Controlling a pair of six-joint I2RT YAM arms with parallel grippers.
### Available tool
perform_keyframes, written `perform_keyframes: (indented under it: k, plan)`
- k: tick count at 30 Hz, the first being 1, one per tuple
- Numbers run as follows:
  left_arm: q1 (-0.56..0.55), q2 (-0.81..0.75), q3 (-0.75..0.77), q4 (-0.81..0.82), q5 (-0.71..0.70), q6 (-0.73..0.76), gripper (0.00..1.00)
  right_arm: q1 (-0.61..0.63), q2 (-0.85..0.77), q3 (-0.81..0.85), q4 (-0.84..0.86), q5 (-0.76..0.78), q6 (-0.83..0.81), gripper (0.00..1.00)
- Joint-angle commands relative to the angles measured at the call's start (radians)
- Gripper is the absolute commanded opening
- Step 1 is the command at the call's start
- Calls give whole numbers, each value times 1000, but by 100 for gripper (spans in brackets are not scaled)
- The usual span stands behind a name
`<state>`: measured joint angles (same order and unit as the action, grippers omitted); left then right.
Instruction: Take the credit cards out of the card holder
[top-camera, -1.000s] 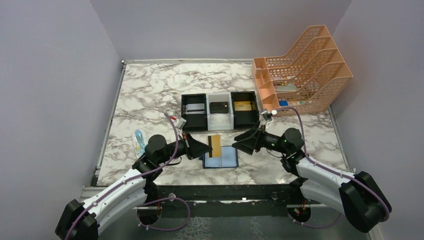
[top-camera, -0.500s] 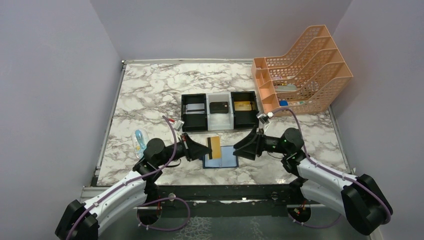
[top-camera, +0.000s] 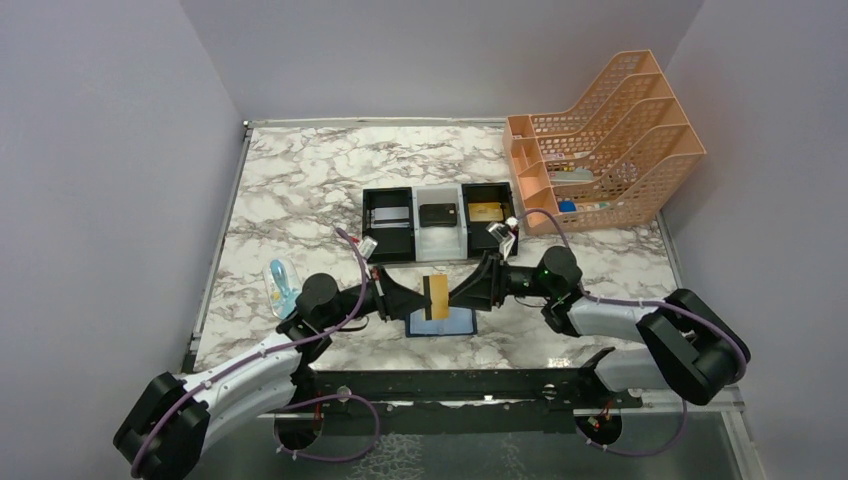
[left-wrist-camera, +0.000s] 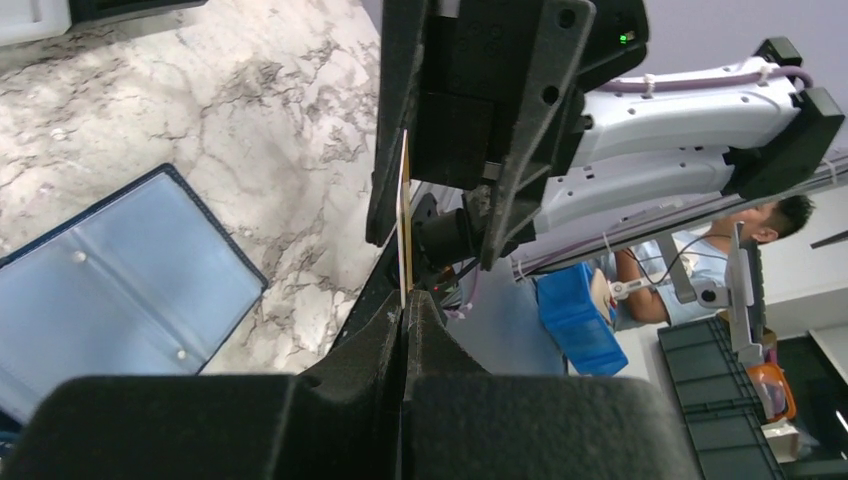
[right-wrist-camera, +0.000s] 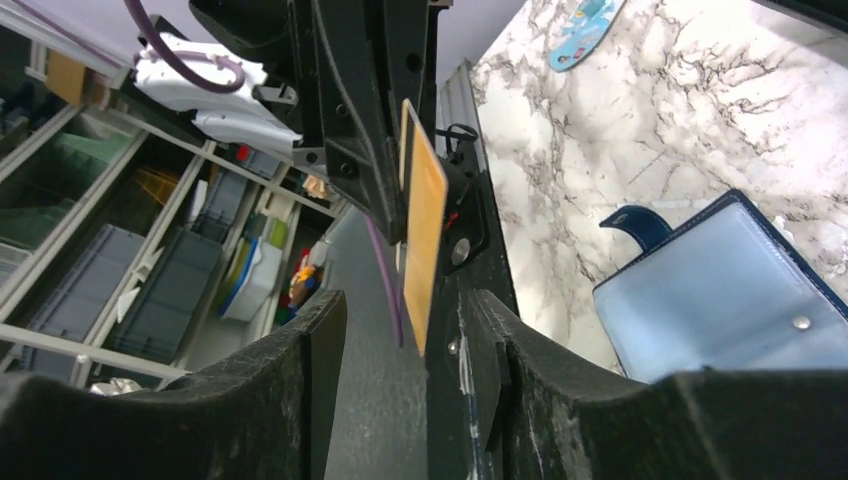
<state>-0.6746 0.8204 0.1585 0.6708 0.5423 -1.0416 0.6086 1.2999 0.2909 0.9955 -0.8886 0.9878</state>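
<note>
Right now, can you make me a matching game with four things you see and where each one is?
Things:
1. gold card between the arms
2. card holder
3. silver-grey card
4. black card

Places:
A. in the white middle tray
B. pinched in the left gripper, up in the air
C. in the leftmost black tray
D. lying open on the table

Pairs: 1-B, 2-D, 3-C, 4-A
</note>
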Motion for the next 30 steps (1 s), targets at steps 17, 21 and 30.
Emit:
perform_keyframes:
  k: [17, 21, 30]
  plan:
    - [-38, 42, 5, 180, -20, -21, 0, 54, 215, 92, 300, -46, 198, 22]
    - [-39, 42, 0, 187, -29, -23, 0, 56, 230, 84, 337, -41, 225, 14]
    - [-40, 42, -18, 188, -31, -29, 0, 55, 229, 76, 343, -37, 228, 1]
